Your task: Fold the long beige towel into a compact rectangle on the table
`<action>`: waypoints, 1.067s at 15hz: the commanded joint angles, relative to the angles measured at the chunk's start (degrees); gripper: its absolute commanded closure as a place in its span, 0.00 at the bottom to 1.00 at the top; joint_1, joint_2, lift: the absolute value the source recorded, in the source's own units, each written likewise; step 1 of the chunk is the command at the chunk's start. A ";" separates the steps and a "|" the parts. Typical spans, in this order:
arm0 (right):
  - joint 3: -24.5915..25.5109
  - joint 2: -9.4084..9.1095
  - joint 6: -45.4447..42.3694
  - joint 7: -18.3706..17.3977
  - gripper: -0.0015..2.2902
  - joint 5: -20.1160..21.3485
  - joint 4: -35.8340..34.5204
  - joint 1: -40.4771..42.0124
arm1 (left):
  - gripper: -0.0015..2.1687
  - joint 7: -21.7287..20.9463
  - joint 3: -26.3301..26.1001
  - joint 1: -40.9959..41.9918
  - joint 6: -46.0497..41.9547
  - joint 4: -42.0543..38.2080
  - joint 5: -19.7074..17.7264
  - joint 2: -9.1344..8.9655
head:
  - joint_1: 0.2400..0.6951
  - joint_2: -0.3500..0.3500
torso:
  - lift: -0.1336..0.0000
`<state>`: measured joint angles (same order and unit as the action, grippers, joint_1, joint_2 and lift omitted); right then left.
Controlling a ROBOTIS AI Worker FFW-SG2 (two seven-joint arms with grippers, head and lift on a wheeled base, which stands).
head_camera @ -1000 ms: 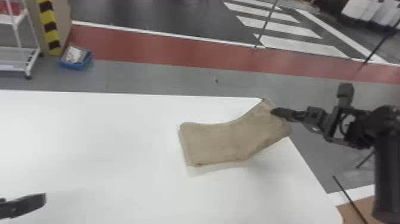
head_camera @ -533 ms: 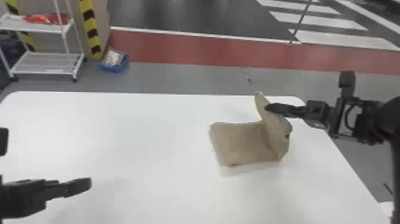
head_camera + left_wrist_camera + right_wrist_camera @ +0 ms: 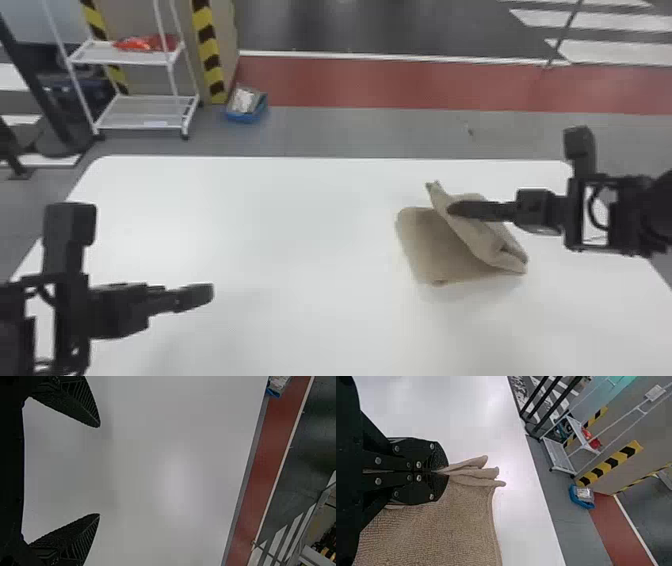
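Toward the right side of the white table [image 3: 300, 225], I have the beige towel [image 3: 432, 245] partly folded. Its left portion lies flat on the tabletop, while the right portion stands up in a slanting flap, with one corner poking up on the far side. My right gripper [image 3: 454, 208] comes in from the right and has hold of that raised flap; through its wrist camera I see the right gripper [image 3: 448, 470] pinched tight on the cloth, with several soft pleats sticking out past the fingertips. My left gripper [image 3: 206, 295] is over the near left part of the table, well apart from the towel. On its wrist camera the left gripper [image 3: 99, 470] has its fingers spread wide, holding nothing. Beyond the table's far left corner stand a white shelf cart [image 3: 142, 127] and, to its right, a blue bin [image 3: 245, 118] on the floor.
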<state>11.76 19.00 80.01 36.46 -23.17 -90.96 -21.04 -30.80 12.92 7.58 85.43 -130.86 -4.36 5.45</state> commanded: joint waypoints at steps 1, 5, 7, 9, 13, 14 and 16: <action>-2.09 -1.86 -0.95 -0.08 0.61 1.54 -0.01 0.04 | 0.04 -0.13 0.18 -0.03 -0.21 0.34 -0.04 0.00 | 1.00 0.44 | 0.07; -5.16 -2.82 -0.60 0.01 0.60 2.51 -0.01 0.39 | 0.04 -0.22 0.53 0.15 -0.21 0.52 -0.21 0.00 | 1.00 0.51 | 0.07; -7.01 -2.82 -0.07 0.63 0.60 2.86 -0.10 1.18 | 0.04 -0.31 0.61 0.24 -0.56 0.78 -0.30 0.00 | 1.00 0.53 | 0.07; -8.50 -2.56 0.10 0.72 0.60 3.04 -1.42 2.41 | 0.04 -0.22 0.70 0.24 -0.74 0.87 -0.57 0.00 | 1.00 0.55 | 0.07; -9.47 -2.65 0.10 1.15 0.03 2.69 -4.67 5.57 | 0.04 -0.22 0.88 0.33 -1.62 1.22 -0.57 0.00 | 1.00 0.58 | 0.07; -9.30 -2.74 -0.60 3.26 0.02 2.07 -5.02 6.10 | 0.04 -0.22 0.88 0.33 -1.62 1.31 -0.57 0.00 | 1.00 0.59 | 0.07; -7.63 -3.44 -2.01 5.29 0.02 -0.57 -5.11 6.45 | 0.04 -0.22 0.88 0.33 -1.62 1.40 -0.57 0.00 | 1.00 0.61 | 0.07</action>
<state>3.10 15.94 79.12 41.54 -22.02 -95.91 -14.87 -31.03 13.80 7.91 83.83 -129.53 -4.92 5.45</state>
